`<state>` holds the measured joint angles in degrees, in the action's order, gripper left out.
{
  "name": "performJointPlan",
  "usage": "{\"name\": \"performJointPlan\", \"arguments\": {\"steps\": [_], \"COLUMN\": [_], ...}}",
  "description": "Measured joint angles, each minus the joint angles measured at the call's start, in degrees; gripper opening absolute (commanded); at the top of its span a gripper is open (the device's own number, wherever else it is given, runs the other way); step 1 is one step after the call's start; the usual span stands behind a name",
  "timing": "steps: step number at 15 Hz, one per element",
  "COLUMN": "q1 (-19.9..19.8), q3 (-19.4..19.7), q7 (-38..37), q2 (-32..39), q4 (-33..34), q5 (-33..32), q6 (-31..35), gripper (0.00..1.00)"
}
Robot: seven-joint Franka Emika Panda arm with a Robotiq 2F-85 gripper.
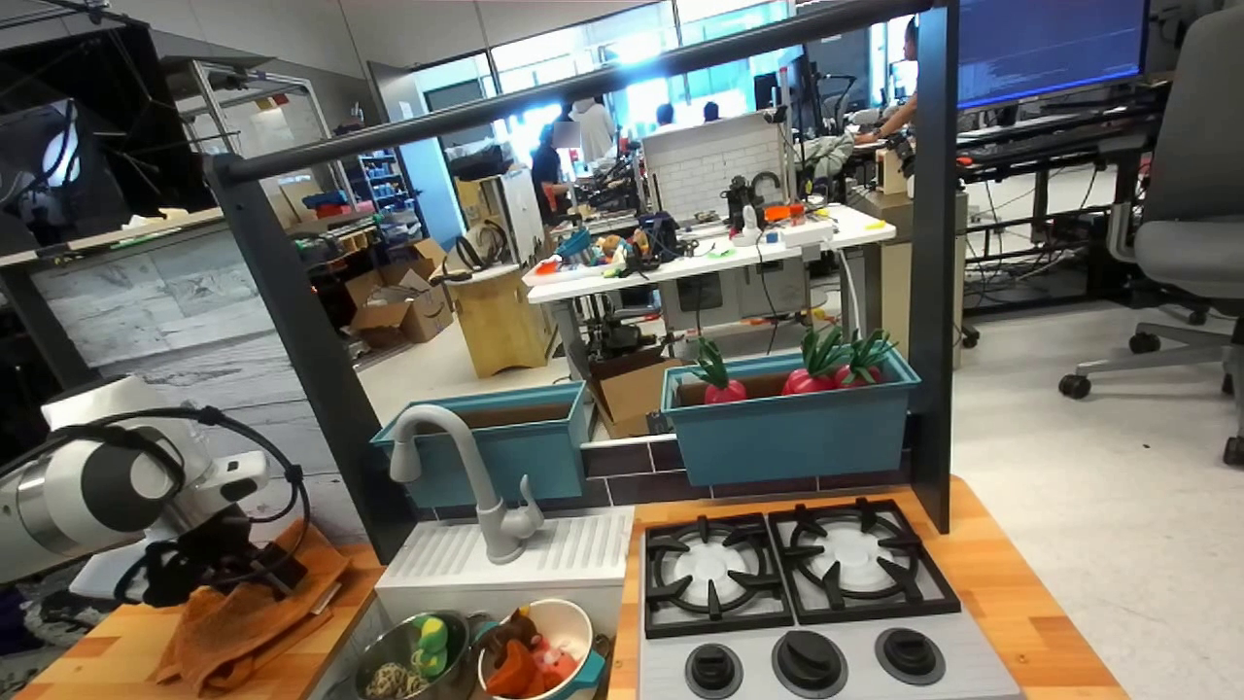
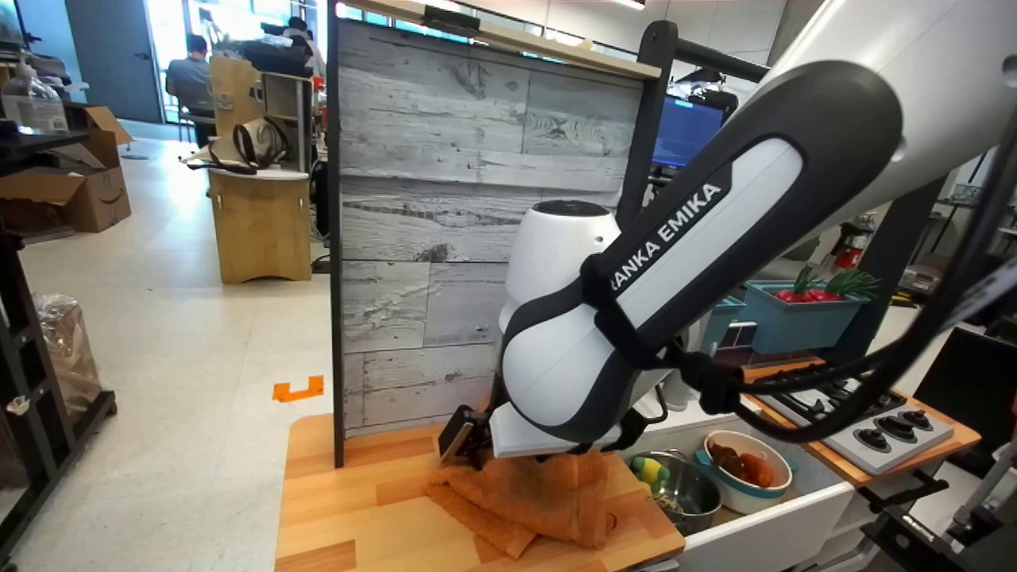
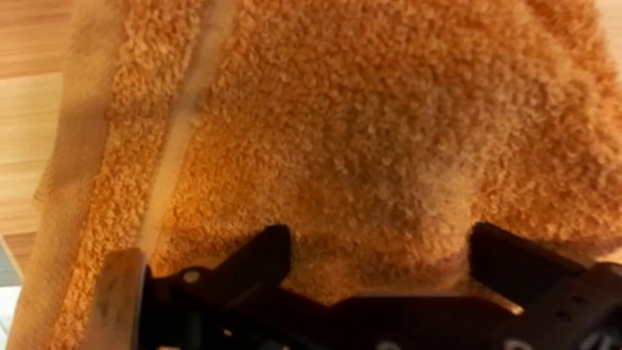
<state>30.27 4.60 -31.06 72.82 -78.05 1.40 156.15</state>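
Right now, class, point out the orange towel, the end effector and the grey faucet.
Orange towel (image 3: 359, 131), wrist view: fuzzy middle.
End effector (image 3: 379, 233), wrist view: midway between fingertips.
Grey faucet (image 1: 476, 469), in an exterior view: curved neck.

cloth (image 3: 340, 126): cropped, wrist view | hand (image 3: 379, 236): contact unclear | monitor (image 1: 1050, 49): unreadable
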Motion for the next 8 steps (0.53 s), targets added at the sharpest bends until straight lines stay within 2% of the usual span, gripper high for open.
{"name": "performJointPlan", "arguments": {"steps": [4,8], "q1": [3.4,9.3], "q3": [0.4,1.1], "q7": [-0.3,-3.8], "q2": [2.7,6.5], "q4": [3.3,10.3], "q5": [-0.7,-0.9], "q6": [0.2,0.2], "gripper": [1.00,1.00]}}
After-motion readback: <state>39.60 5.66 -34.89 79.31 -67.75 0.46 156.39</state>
